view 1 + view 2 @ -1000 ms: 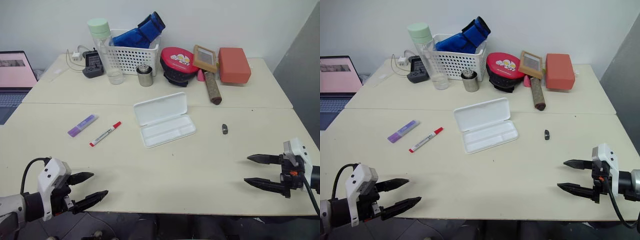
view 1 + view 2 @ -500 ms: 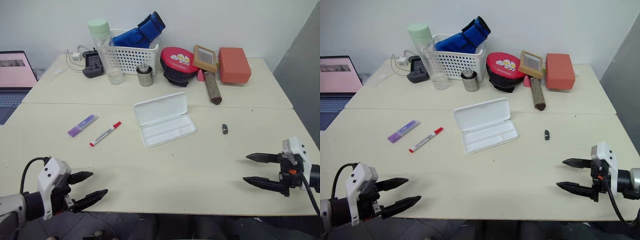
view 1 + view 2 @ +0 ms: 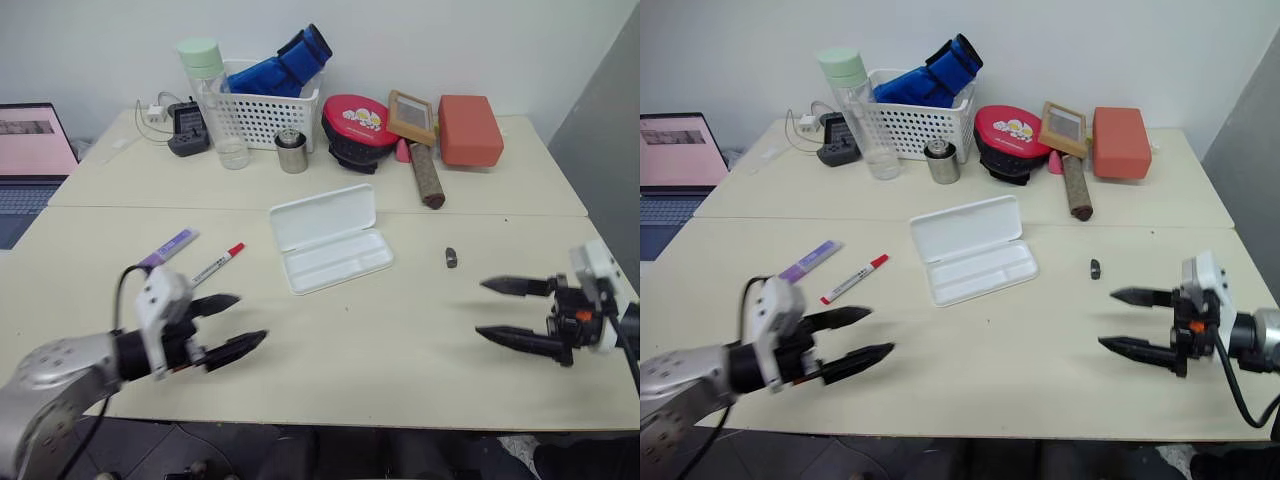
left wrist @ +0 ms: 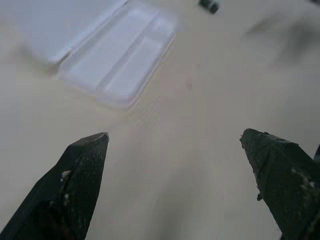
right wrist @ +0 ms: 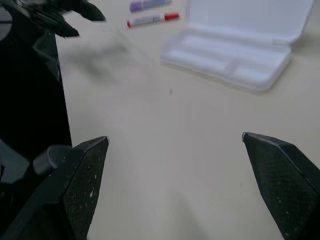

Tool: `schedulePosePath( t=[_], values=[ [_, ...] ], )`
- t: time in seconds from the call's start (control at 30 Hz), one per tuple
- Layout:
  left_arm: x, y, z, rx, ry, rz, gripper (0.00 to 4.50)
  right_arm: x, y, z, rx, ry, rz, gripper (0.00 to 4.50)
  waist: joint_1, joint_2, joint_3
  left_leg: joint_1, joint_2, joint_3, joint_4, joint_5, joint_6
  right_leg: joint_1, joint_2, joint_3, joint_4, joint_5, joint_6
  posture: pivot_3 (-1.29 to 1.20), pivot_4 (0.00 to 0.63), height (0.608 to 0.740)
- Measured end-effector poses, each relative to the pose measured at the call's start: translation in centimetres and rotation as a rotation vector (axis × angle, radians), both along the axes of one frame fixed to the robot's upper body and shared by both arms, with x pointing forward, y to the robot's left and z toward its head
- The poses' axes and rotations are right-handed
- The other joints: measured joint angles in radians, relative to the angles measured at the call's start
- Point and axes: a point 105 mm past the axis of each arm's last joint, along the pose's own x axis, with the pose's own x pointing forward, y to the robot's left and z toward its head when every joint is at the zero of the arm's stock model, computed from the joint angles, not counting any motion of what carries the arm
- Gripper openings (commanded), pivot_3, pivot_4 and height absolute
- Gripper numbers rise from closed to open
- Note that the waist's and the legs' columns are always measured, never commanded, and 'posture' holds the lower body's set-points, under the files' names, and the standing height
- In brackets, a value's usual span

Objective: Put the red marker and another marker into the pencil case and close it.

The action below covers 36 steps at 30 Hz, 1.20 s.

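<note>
My left claw (image 3: 233,325) hangs wide open and empty over the near table (image 3: 380,340), my right claw (image 3: 497,310) likewise gaping, holding nothing. Just beyond my left claw lie the red marker (image 3: 217,266) and, left of it, the purple marker (image 3: 167,249). The pencil case (image 3: 328,240) sits open mid-table, farther right.

The light is bright and even, without strong glare, and shadows on the table (image 3: 400,330) are soft and pale. In the head views the things at the back are sharp. In the left wrist view the pencil case (image 4: 107,60) is out of focus, and a smeared grey shadow lies on the table. In the right wrist view the left end effector (image 5: 75,17) is blurred, with a smeared shadow beside it.
</note>
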Motion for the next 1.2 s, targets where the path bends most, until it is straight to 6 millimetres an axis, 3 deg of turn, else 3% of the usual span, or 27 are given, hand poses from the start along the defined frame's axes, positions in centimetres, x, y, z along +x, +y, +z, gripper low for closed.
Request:
schedulePosePath(
  t=[0.3, 0.5, 0.8, 0.87, 0.93, 0.97, 1.2],
  values=[
    [6.6, -5.5, 0.1, 0.005, -0.105, -0.101, 4.5, 1.2, 0.9, 3.2, -0.046, -0.157, 0.015, 4.49, -0.002, -0.001, 0.001, 0.001, 0.0, 0.004, 0.001, 0.0, 0.001, -0.001, 0.002, 0.005, 0.001, 0.002, 0.002, 0.0, 0.15, 0.74],
    [9.5, -9.8, -1.9, 0.07, -0.105, -0.272, 4.5, 1.2, 1.3, 3.4, -0.054, -0.179, 0.025, 4.49, -0.002, -0.002, 0.001, 0.0, 0.0, 0.004, 0.002, 0.0, 0.001, -0.001, 0.002, 0.006, 0.0, 0.002, 0.003, 0.0, 0.15, 0.74],
    [11.6, -11.1, -4.6, 0.192, -0.079, -0.295, 4.5, 0.8, 1.6, 3.1, -0.069, -0.187, 0.017, 4.49, -0.006, -0.002, 0.002, 0.0, 0.0, 0.004, 0.002, 0.0, 0.001, -0.003, 0.002, 0.006, 0.001, 0.002, 0.004, 0.0, 0.15, 0.74],
    [11.7, -11.2, -5.1, 0.22, -0.081, -0.294, 4.14, 0.8, 1.5, 3.1, -0.07, -0.185, 0.01, 4.5, -0.005, -0.002, 0.002, 0.0, 0.0, 0.004, 0.003, 0.0, 0.001, -0.003, 0.002, 0.006, 0.001, 0.003, 0.005, 0.0, 0.15, 0.74],
    [11.7, -11.3, -5.2, 0.232, -0.075, -0.292, 4.13, 0.7, 1.4, 3.1, -0.071, -0.186, 0.007, 4.5, -0.005, -0.002, 0.002, 0.0, 0.0, 0.005, 0.003, 0.0, 0.001, -0.002, 0.002, 0.006, 0.001, 0.003, 0.005, 0.0, 0.15, 0.74],
    [11.7, -11.3, -5.2, 0.24, -0.074, -0.292, 3.82, 0.7, 1.4, 3.1, -0.072, -0.186, 0.007, 4.5, -0.006, -0.002, 0.002, 0.001, 0.0, 0.005, 0.003, 0.0, 0.001, -0.002, 0.002, 0.006, 0.001, 0.003, 0.005, 0.0, 0.15, 0.74],
    [11.5, -11.4, -5.4, 0.288, -0.087, -0.298, 2.94, 0.9, 1.2, 3.1, -0.07, -0.183, -0.003, 4.5, -0.006, -0.002, 0.001, 0.001, 0.0, 0.005, 0.003, 0.0, 0.001, -0.002, 0.002, 0.007, 0.002, 0.003, 0.005, 0.0, 0.15, 0.74]
  ],
)
